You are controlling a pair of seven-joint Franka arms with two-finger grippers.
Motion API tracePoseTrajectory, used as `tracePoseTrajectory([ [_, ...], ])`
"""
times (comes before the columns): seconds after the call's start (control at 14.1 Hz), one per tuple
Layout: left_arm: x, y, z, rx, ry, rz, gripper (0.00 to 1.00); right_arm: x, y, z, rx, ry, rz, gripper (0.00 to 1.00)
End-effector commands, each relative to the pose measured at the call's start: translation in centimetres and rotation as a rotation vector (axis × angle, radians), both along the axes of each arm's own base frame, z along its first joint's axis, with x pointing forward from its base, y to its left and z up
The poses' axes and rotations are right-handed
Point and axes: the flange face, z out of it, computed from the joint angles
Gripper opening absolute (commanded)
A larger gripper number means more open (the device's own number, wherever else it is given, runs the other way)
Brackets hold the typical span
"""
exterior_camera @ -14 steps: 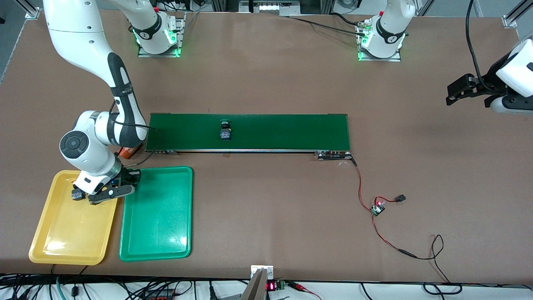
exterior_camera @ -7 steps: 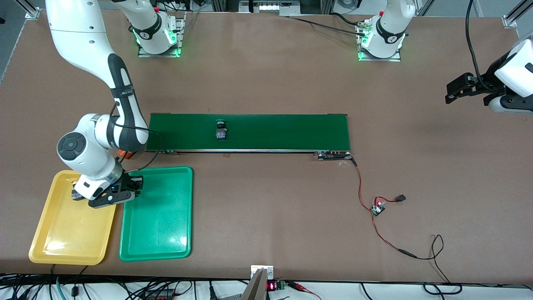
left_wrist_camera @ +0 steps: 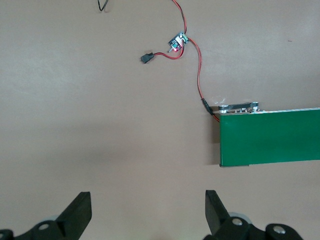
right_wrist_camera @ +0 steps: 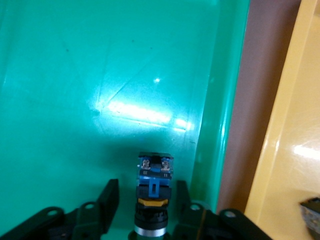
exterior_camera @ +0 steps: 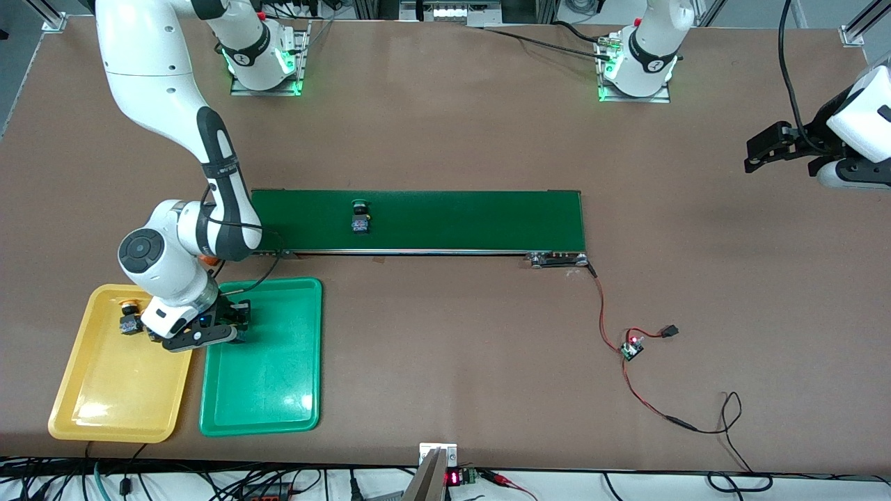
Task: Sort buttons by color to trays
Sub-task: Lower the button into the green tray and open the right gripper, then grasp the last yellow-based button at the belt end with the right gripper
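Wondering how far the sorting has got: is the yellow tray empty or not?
Not empty. Two yellow-capped buttons lie in the yellow tray, at its end nearest the conveyor belt.

The right arm reaches from its base down to the table, elbow bent, its gripper [right_wrist_camera: 150,200] low with fingers parted around a small switch. The left arm waits raised at its end, its gripper [left_wrist_camera: 145,212] wide open.

My arms [exterior_camera: 150,62] are glossy white with black joint bands; black grippers; bases [exterior_camera: 264,59] glow green
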Motion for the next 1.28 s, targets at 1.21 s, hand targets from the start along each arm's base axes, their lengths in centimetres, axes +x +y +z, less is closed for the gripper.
tracePoseTrajectory([
  [1.21, 0.0, 0.4, 0.2, 0.004, 0.022, -0.003, 1.00, -18.2, 10.6, 7.1, 0.191, 0.340, -0.185, 1.00],
])
